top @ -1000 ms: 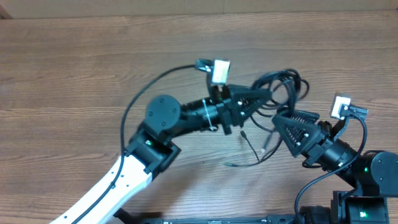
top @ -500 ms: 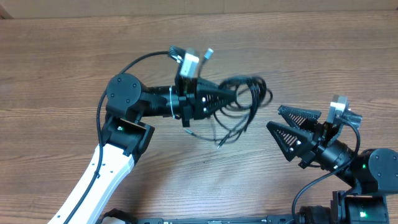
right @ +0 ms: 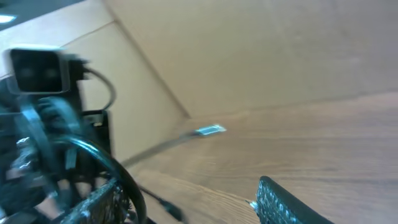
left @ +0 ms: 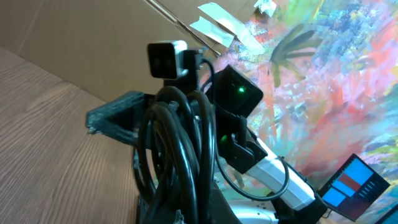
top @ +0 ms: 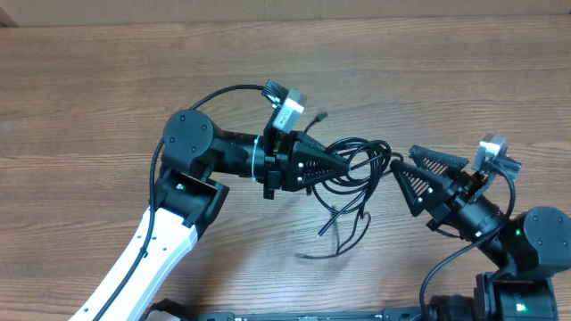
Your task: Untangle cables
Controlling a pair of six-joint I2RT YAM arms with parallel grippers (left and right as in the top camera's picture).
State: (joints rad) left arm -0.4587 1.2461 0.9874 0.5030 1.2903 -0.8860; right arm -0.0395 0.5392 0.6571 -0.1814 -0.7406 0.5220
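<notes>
Overhead view looks straight down on the cables; both wrist views face them closely, from opposite sides.

You see glossy, smooth black cables at frame centre over a matt wood-grain table, ribbed matt black plastic on the right gripper, and the left arm's smooth white plastic shell lower left.

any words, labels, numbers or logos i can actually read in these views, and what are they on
No text can be read in any view.
Small screen, lower right of the left wrist view: blue and red panels, any writing too small and blurred to read.
Cables: no print visible.
</notes>
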